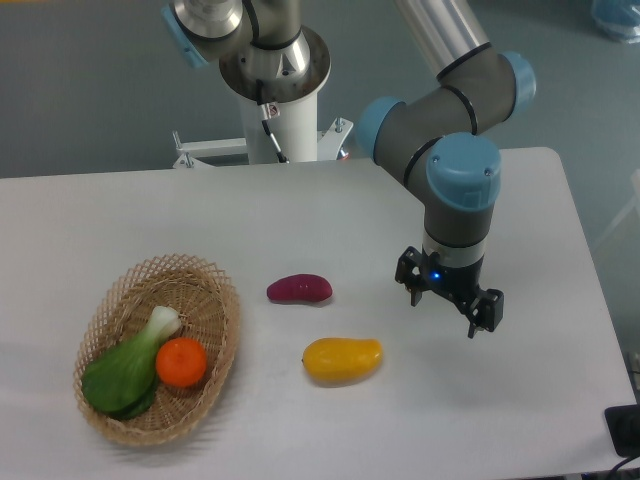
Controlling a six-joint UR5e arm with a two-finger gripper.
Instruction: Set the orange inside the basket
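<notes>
Wicker in light tan is what you see at the lower left of the white tabletop point(120, 215): the basket point(215, 300), oval and shallow. Your orange point(181, 362) already lies inside it, toward the right side, touching a green leafy vegetable with a white stalk point(128, 368) that fills the left part of the basket. To the right of the basket, well apart from it, you have a purple oblong vegetable point(299, 289) and, just below that, an elongated yellow fruit point(342, 359), both lying on the tabletop. Farther right, your claw point(447, 303) hangs above the tabletop, fingers spread apart and holding nothing, well away from the basket and beside neither fruit.
</notes>
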